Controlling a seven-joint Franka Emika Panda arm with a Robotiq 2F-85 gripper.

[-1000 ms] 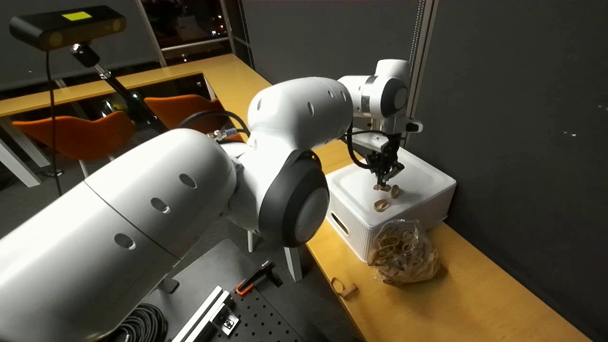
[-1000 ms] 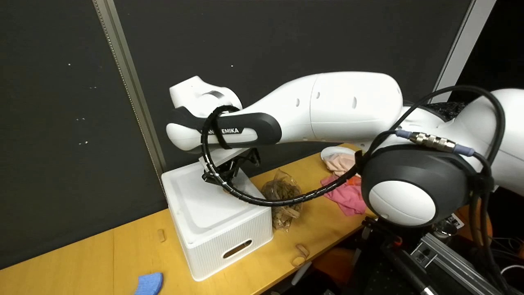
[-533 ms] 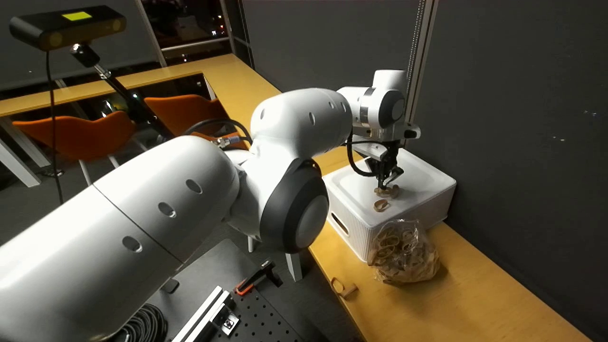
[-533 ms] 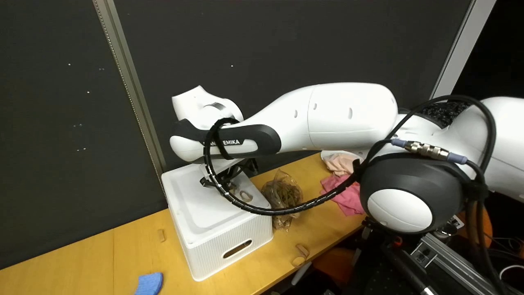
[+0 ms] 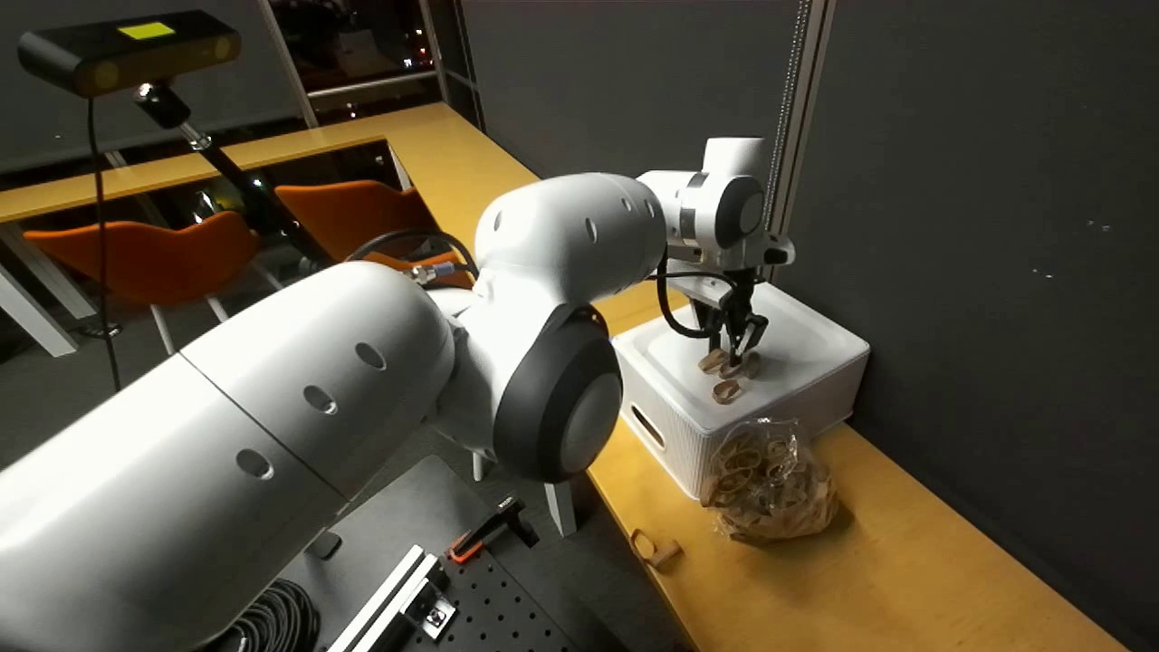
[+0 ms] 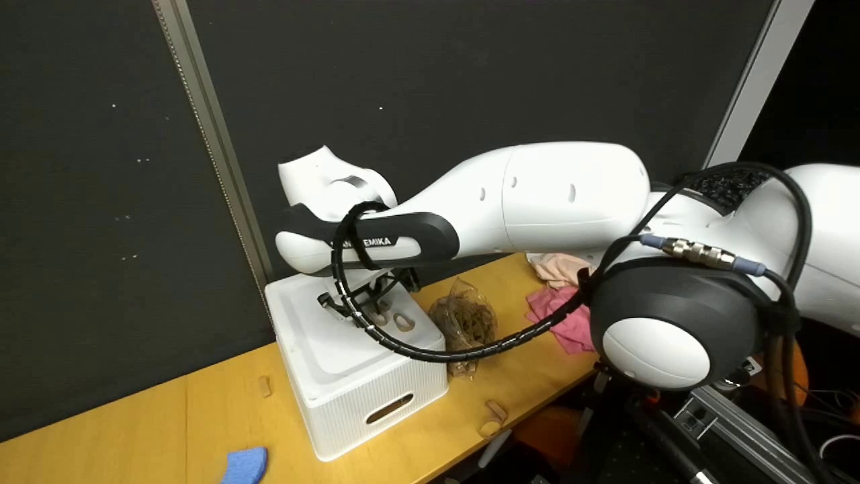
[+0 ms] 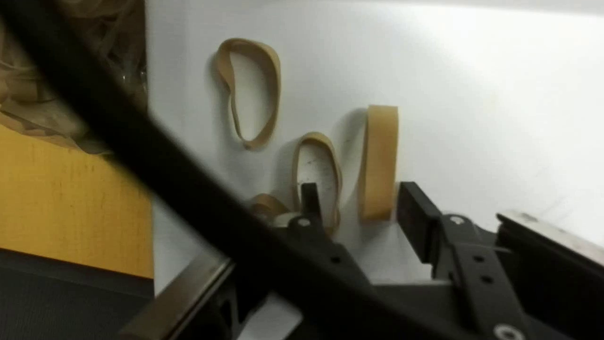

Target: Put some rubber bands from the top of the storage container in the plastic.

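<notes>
The storage container (image 5: 806, 330) is a white box on the wooden table, seen in both exterior views (image 6: 322, 343); its lid fills much of the wrist view (image 7: 500, 94). Several tan rubber bands lie on the lid: a loop (image 7: 274, 89) apart at upper left, a band on edge (image 7: 382, 160), a smaller loop (image 7: 336, 174), and one partly hidden by the gripper. My gripper (image 7: 361, 191) is open, low over the lid. The on-edge band is between the fingers, near the right one; the left finger overlaps the smaller loop. The plastic (image 5: 774, 489), a clear bulging bag of bands, stands against the box.
Loose bands (image 6: 496, 409) lie near the table edge. A tan piece (image 6: 264, 386) and a blue cloth (image 6: 245, 465) lie beside the box. Pink cloth (image 6: 570, 329) lies beyond the bag. A dark wall (image 6: 134, 269) stands behind the box. My cable (image 7: 179, 179) crosses the wrist view.
The arm has come down toward the lid and shifted slightly left in both exterior views. The fingertips now show farther apart among the bands. The bag and box have not moved.
</notes>
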